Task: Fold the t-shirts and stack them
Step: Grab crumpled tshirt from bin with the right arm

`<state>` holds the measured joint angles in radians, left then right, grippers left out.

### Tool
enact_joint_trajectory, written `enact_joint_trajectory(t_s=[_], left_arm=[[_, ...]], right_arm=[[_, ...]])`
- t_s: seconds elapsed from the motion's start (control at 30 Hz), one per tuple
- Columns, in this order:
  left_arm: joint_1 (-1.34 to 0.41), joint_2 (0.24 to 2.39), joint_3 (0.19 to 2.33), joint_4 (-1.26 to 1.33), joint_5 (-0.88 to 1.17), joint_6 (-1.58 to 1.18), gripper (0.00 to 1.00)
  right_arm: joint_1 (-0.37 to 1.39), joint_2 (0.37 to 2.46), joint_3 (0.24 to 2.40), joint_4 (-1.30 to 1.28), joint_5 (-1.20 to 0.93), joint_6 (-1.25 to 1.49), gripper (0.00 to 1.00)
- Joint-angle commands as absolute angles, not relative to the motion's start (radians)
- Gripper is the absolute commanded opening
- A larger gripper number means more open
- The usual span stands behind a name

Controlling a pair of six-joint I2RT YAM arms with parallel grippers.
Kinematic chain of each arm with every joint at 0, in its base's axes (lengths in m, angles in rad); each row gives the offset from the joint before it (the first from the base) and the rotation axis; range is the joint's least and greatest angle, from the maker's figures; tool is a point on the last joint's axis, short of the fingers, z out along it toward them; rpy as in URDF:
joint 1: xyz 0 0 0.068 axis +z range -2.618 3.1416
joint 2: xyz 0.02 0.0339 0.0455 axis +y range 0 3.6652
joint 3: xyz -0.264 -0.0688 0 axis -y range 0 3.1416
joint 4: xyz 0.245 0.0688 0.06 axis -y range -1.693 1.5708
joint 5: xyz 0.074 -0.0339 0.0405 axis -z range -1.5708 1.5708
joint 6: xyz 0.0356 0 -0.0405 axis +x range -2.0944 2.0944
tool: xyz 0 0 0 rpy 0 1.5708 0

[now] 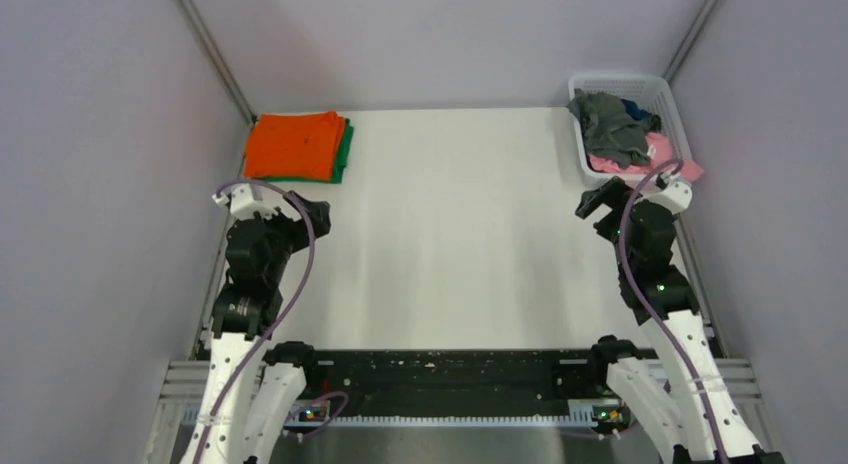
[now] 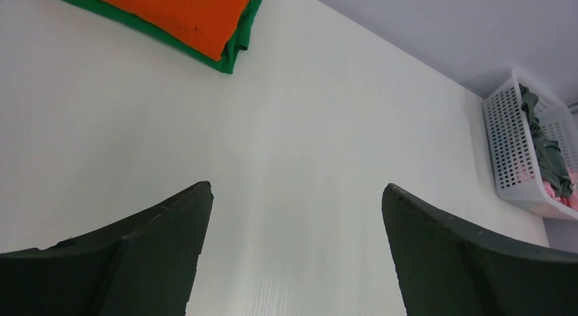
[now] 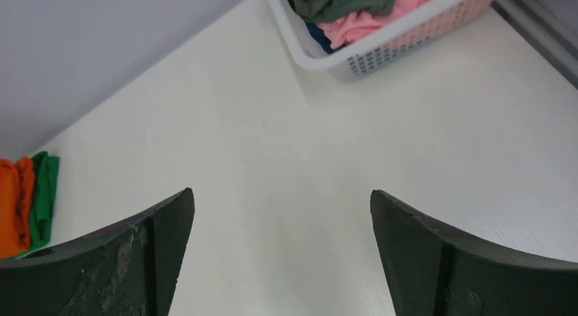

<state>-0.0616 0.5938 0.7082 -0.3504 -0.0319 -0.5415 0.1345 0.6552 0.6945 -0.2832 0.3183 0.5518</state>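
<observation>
A folded orange t-shirt [image 1: 293, 144] lies on a folded green t-shirt [image 1: 345, 151] at the table's far left; both show in the left wrist view [image 2: 184, 9] and the right wrist view [image 3: 12, 200]. A dark grey t-shirt [image 1: 610, 124] lies crumpled on top in the white basket [image 1: 620, 84] at the far right, over a pink t-shirt [image 1: 640, 167] and a navy one [image 1: 640, 110]. My left gripper [image 1: 318, 212] is open and empty near the stack. My right gripper [image 1: 596, 199] is open and empty just in front of the basket.
The white lattice basket also shows in the left wrist view [image 2: 508, 152] and the right wrist view [image 3: 382, 50]. Grey walls close in the table on three sides. A metal rail [image 1: 225, 79] runs along the left wall.
</observation>
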Motion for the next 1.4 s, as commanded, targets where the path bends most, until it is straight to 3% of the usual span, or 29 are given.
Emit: enact_joint_trajectory(t_s=[0.0, 0.27, 0.7, 1.0, 1.2, 1.37], left_arm=[[-0.061, 0.563, 0.697, -0.347, -0.043, -0.562, 0.99], [-0.059, 0.561, 0.695, -0.344, -0.033, -0.566, 0.99], [-0.060, 0.618, 0.690, -0.299, -0.013, -0.531, 0.99], [-0.060, 0.701, 0.713, -0.301, -0.008, -0.522, 0.99], [-0.060, 0.746, 0.721, -0.304, -0.006, -0.519, 0.99], [-0.060, 0.775, 0.719, -0.284, 0.010, -0.522, 0.99]], right_arm=[[0.131, 0.681, 0.731, -0.448, 0.292, 0.572, 0.99], [0.131, 0.810, 0.889, -0.443, 0.232, 0.422, 0.99], [0.060, 1.471, 1.524, -0.516, 0.393, 0.260, 0.99], [-0.109, 1.900, 1.900, -0.550, 0.222, 0.286, 0.98], [-0.118, 2.175, 2.143, -0.598, 0.184, 0.305, 0.87], [-0.118, 2.319, 2.224, -0.579, 0.168, 0.374, 0.77]])
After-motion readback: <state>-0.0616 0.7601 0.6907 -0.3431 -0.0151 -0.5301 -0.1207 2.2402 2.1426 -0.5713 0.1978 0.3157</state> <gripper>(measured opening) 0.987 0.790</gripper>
